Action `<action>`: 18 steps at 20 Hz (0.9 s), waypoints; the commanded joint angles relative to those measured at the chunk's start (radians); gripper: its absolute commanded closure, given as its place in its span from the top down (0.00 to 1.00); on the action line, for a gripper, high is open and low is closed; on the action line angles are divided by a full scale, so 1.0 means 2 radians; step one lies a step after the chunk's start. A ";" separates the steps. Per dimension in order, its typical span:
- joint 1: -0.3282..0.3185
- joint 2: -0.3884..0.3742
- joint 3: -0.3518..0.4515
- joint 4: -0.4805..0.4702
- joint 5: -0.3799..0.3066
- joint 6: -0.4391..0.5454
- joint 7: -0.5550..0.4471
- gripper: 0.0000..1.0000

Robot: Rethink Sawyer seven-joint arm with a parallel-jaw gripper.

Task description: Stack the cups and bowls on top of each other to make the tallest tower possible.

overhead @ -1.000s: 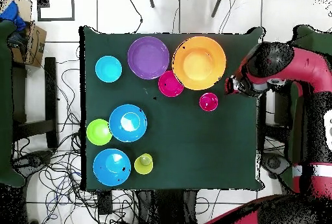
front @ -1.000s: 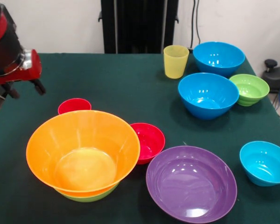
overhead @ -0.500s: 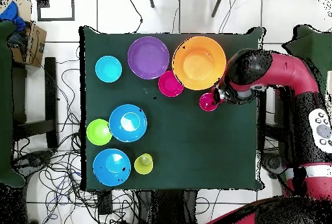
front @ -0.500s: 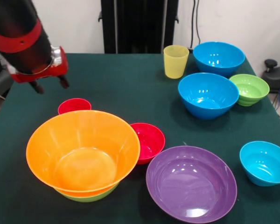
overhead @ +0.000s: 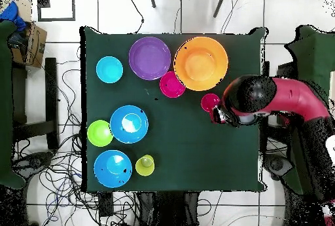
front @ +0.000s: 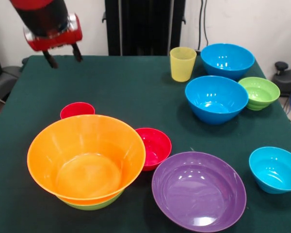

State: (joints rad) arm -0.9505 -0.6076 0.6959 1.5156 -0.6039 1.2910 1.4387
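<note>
The tower is a large orange bowl [front: 86, 158] nested in a lime-green bowl [front: 92, 204] at the front left; it also shows in the overhead view [overhead: 201, 63]. A red cup [front: 77, 110] stands on the cloth just behind it, separate from the stack, and shows in the overhead view [overhead: 210, 102]. A small red bowl [front: 153, 147] touches the orange bowl's right side. The purple bowl [front: 199, 190] lies at the front. My gripper [front: 64, 57] hangs open and empty, high above the table's far left, beyond the red cup; the overhead view shows it [overhead: 219, 115] right beside the cup.
A yellow cup [front: 183, 63], two medium blue bowls [front: 227, 59] [front: 216, 98] and a ribbed green bowl [front: 258, 92] stand at the far right. A small blue bowl [front: 275, 169] sits at the right edge. The table is covered in dark green cloth [front: 121, 92].
My arm has swung in from the table's left edge, risen, and moved toward the far side. The bowls and cups have not moved.
</note>
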 commanded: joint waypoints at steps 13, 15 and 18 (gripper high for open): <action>-0.005 -0.179 -0.039 0.160 0.015 -0.224 0.105 1.00; 0.002 -0.185 -0.050 0.167 0.019 -0.250 0.128 1.00; 0.022 -0.173 -0.070 0.161 0.016 -0.264 0.145 1.00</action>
State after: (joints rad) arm -0.9871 -0.9360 0.6573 1.7224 -0.5404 0.8954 1.4831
